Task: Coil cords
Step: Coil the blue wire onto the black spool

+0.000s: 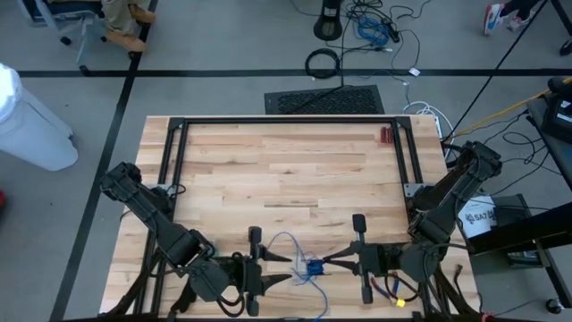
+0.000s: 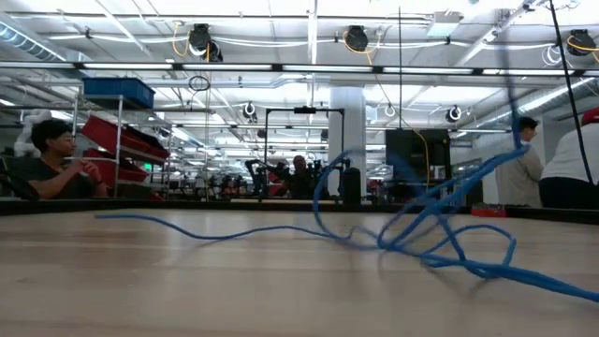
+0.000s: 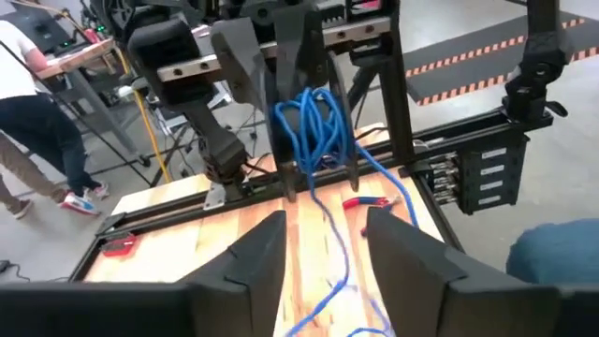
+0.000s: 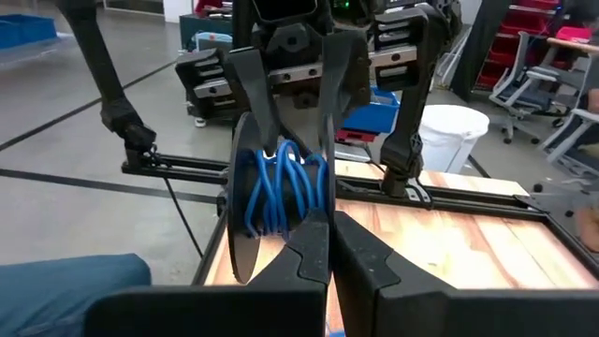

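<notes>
High view: the wooden worktop (image 1: 286,170), bordered by a black frame (image 1: 174,152), carries both arms at its near edge, the left gripper (image 1: 284,268) and the right gripper (image 1: 323,266) facing each other close together across the middle of that edge. Between them sits the blue cord (image 1: 308,266), partly gathered into a small bundle and partly lying in loose loops on the worktop just beside the grippers. In the left wrist view, the left gripper (image 3: 325,245) has its fingers (image 3: 255,251) spread apart with nothing between them, the loose cord (image 3: 329,253) trailing over the wood in the gap. Across from it, the bundled loops (image 3: 314,126) hang at the fingers of the right gripper (image 3: 318,178). In the right wrist view, the right gripper (image 4: 328,245) has its fingers pressed together, apparently pinching the rim of the dark spool that holds the cord, with the blue coils (image 4: 281,187) wound just ahead of the tips and a dark round disc (image 4: 241,211) standing beside them. In the low view, the cord (image 2: 412,225) rises off the worktop (image 2: 187,281) in tangled loops towards the right edge, with one strand (image 2: 178,227) running flat along the surface towards the left edge. A small red object (image 1: 385,135) lies near the far right corner.
</notes>
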